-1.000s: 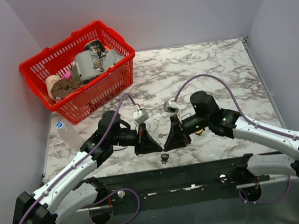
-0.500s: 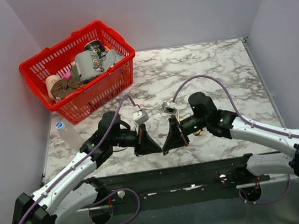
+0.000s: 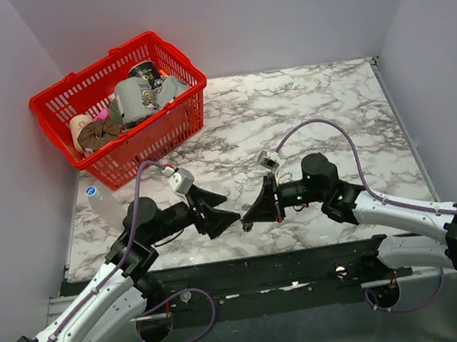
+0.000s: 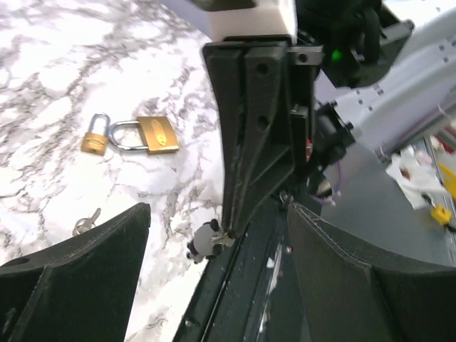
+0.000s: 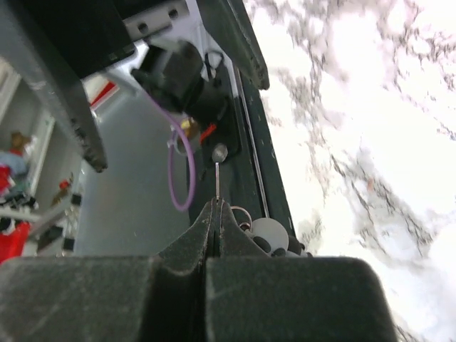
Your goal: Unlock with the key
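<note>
right gripper (image 5: 215,208) clenched on the key (image 5: 216,178), thin blade sticking out ahead, probably to reach a keyhole | key is at near edge of marble table (image 3: 305,109) | left gripper (image 3: 223,206) spread wide, holding nothing, facing it | padlocks (image 4: 157,135) lie together, untouched

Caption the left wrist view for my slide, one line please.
Right gripper pinching the key at the marble table edge, two brass padlocks lying beyond.
</note>
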### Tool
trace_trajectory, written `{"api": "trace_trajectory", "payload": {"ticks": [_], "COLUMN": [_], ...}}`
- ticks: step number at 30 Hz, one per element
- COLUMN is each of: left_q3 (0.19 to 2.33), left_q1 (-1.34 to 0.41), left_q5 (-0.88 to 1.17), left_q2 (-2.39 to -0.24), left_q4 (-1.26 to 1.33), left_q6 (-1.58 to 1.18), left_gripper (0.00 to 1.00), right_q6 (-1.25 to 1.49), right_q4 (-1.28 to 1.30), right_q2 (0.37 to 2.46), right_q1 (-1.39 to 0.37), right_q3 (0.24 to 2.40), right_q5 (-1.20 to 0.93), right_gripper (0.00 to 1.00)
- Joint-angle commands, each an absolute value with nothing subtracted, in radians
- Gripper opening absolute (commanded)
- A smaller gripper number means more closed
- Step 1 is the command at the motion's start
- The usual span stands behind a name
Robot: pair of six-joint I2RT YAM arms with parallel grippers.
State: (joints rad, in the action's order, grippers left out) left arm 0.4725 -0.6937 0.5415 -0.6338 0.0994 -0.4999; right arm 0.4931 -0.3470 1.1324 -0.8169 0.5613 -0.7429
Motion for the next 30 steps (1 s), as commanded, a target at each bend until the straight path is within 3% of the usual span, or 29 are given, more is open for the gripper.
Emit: {"api": "trace_trajectory", "payload": {"ticks": [1,6,12,30], "left_q3": [0.385,0.342,0.327,0.247], "left_q1": [-0.692,-0.693,-0.692,-0.693], "left_q5": [0.358,0.351,0.406,0.433], "left_q2": [-0.571,-0.575,-0.647,-0.63], "left_q4": [0.307,0.441,0.569,0.727], "left_q6": [-0.644,-0.747,-0.799,-0.871], "left_gripper": [0.83,0.79,0.65,0.65], "right_q6": [0.609,0.635,0.678,0.669], "right_q4": [-0.701,-0.788,-0.873,-0.796], "right_q2": [1.104,1.124,1.135,1.115], "right_q1": [-0.822,-0.821,-0.821,-0.822], "right_q3": [0.508,0.506,0.488,0.495], "right_q5": [-0.698,-0.727,-0.707,-0.604], "right_gripper": [0.01,0.01,0.01,0.01]}}
